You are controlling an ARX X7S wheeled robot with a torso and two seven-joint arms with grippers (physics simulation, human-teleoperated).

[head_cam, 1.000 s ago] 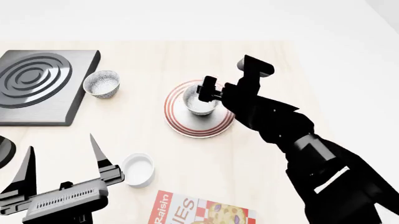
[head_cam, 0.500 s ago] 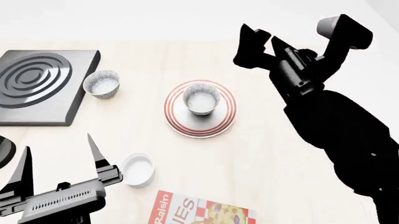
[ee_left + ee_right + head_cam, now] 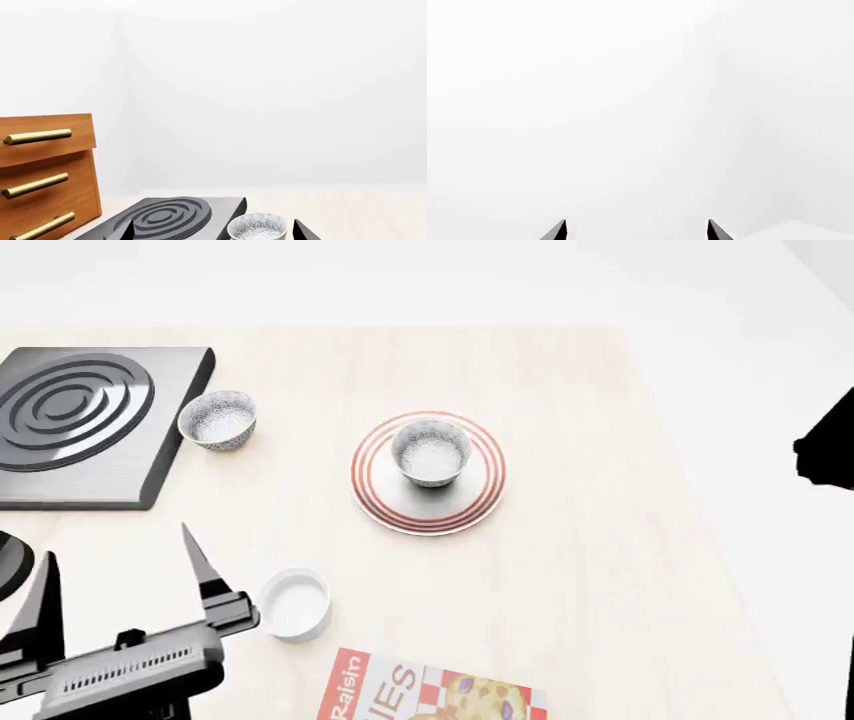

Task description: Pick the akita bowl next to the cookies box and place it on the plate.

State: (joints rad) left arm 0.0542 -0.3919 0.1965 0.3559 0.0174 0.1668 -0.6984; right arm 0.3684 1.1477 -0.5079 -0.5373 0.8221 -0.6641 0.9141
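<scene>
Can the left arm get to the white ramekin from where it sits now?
Probably yes. In the head view the left end effector hangs open just beside the small plain white ramekin, with only bare light wooden tabletop between them. The red-and-white cookies box lies nearer the robot, off that line.

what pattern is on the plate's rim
Thin red concentric rings on white, around the plate; clearest in the head view.

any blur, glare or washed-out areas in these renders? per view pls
Head view: sharp and evenly lit, soft faint shadows under the plate and akita bowl; no glare. Left wrist view: crisp stove and drawers, the wall behind nearly featureless white. Right wrist view: almost all blank white, only the two dark fingertips showing.
</scene>
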